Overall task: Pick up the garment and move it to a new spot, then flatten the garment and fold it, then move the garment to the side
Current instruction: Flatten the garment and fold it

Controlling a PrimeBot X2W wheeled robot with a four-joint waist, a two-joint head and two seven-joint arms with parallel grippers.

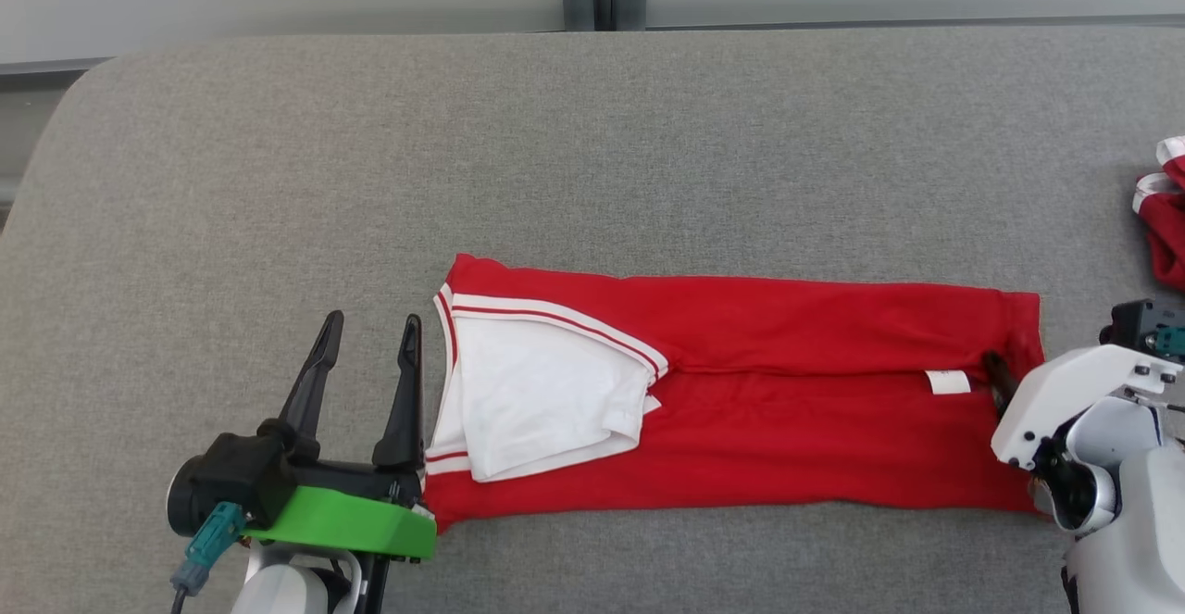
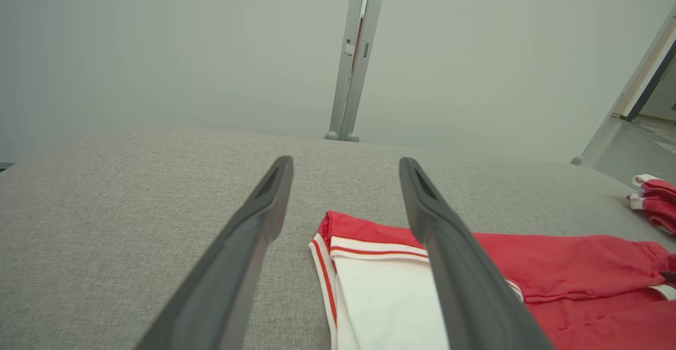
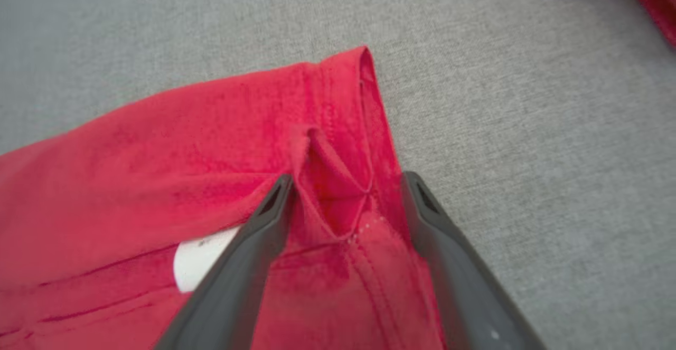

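The garment [image 1: 741,401] is red with white, red-striped trim, folded into a long strip across the grey surface, its white part [image 1: 537,401] at the left end. My left gripper [image 1: 368,332] stands open just left of that end, its fingers [image 2: 454,244] spread above the bare grey surface. My right gripper [image 3: 346,181] is open over the garment's right hem [image 3: 338,191], a raised red fold standing between its fingers [image 3: 248,249]. A white label [image 3: 198,257] lies beside the left finger. In the head view the pale right wrist [image 1: 1074,401] covers the garment's right edge.
A second red and white cloth [image 1: 1165,211] lies at the far right edge of the grey padded surface [image 1: 592,151]. Behind the surface runs a pale wall with a metal post [image 2: 356,54].
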